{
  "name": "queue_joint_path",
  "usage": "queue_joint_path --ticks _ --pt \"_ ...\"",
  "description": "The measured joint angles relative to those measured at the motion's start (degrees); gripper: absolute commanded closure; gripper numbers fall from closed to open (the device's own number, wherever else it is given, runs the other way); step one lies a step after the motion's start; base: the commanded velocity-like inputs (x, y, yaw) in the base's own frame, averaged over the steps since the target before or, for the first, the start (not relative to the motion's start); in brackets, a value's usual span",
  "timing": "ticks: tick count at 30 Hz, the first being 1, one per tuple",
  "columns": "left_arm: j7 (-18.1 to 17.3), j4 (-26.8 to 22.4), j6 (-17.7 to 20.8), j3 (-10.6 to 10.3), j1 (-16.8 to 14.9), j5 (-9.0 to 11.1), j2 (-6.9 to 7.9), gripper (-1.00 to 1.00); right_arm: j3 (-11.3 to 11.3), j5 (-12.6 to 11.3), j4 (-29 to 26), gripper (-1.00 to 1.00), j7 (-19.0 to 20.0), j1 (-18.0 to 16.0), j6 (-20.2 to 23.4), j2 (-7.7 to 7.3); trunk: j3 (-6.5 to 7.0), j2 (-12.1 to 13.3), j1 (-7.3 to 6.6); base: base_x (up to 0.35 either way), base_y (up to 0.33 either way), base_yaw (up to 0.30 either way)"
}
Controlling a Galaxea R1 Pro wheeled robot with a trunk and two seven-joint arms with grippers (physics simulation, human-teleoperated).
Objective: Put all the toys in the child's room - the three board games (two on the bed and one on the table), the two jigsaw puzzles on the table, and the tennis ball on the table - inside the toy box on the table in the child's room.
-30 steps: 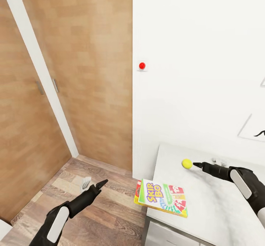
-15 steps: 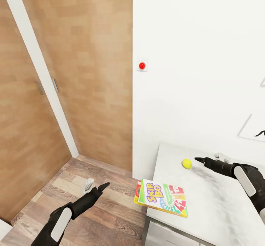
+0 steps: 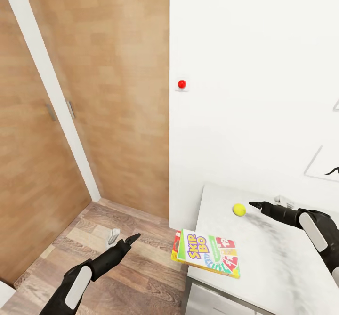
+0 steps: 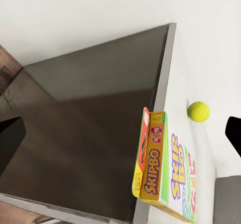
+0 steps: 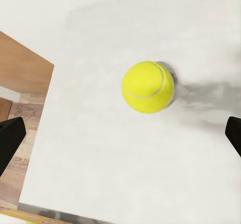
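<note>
My left arm runs off the head view's bottom edge, elbow down. My right arm leaves past the right edge, but I can see its wrist and forearm. The table [image 3: 263, 258] is cut by the right and bottom edges; I can't see its far end. The board game [image 3: 207, 253] overhangs the table's left edge; a red-edged thing under it is mostly hidden, can't tell what it is. The wall picture [image 3: 327, 166] is cropped at the right edge, only a black scrap shows. In the right wrist view only dark finger corners [image 5: 10, 141] show at the sides, tips cropped. A small pale item behind my right gripper [image 3: 268, 202] is too small to identify.
</note>
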Motion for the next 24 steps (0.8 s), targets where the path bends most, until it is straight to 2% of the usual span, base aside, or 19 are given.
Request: queue_joint_path --ticks 24 --pt "0.0 0.0 0.0 0.0 0.0 0.0 0.0 -1.0 0.0 0.0 0.0 -1.0 0.0 0.0 0.0 0.0 0.0 0.0 0.0 0.0 0.0 0.0"
